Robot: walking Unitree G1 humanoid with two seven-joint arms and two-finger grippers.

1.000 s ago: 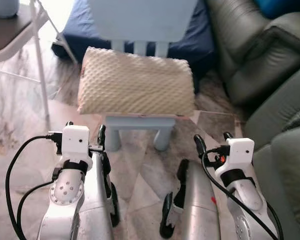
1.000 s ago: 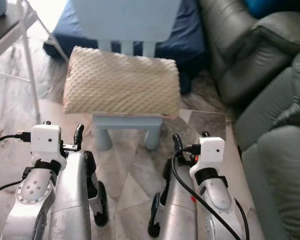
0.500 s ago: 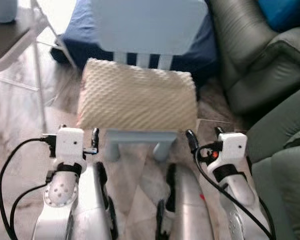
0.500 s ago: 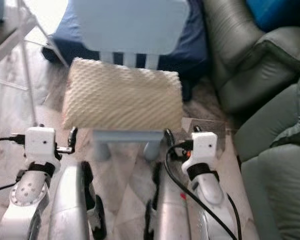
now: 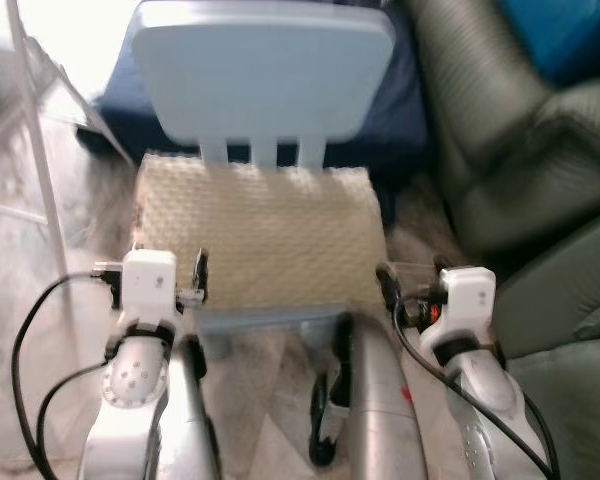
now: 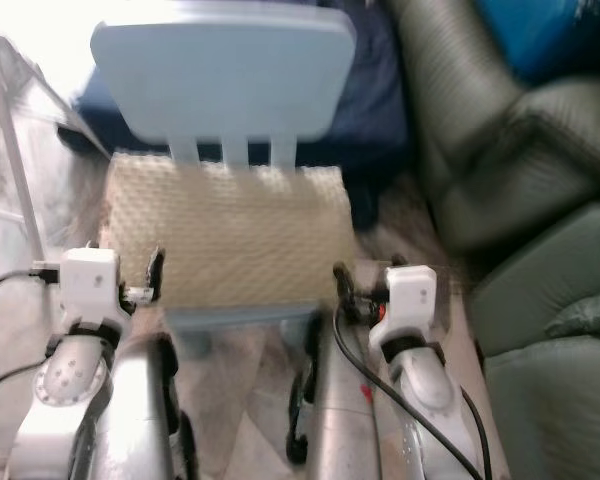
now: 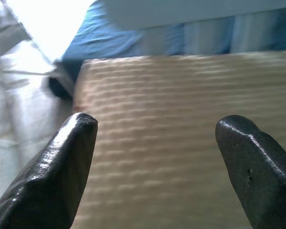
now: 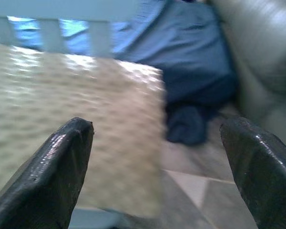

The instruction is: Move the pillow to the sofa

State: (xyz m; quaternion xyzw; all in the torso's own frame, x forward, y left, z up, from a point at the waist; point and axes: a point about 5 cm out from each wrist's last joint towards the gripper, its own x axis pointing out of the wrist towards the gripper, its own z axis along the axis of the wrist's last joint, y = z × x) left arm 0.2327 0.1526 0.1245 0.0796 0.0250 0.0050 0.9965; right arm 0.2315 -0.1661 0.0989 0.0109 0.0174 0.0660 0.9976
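A cream, bumpy pillow (image 5: 265, 235) lies on the seat of a small light-blue chair (image 5: 265, 70) straight ahead. The grey-green sofa (image 5: 525, 170) runs along the right side. My left gripper (image 7: 157, 138) is open and sits at the pillow's near left corner (image 5: 172, 264), with the pillow surface stretching ahead between its fingers. My right gripper (image 8: 157, 143) is open too, at the near right corner (image 5: 413, 274), and the pillow's right end (image 8: 86, 129) lies in front of it. Neither gripper holds anything.
A dark blue cushion (image 5: 405, 95) lies on the floor behind the chair, against the sofa. White metal table legs (image 5: 40, 150) stand to the left. A bright blue cushion (image 5: 570, 35) rests on the sofa. The floor is pale marble (image 5: 20, 260).
The view has closed in on the chair and blurred. Both arms have reached forward from in front of the chair up to the pillow's near corners, still open.
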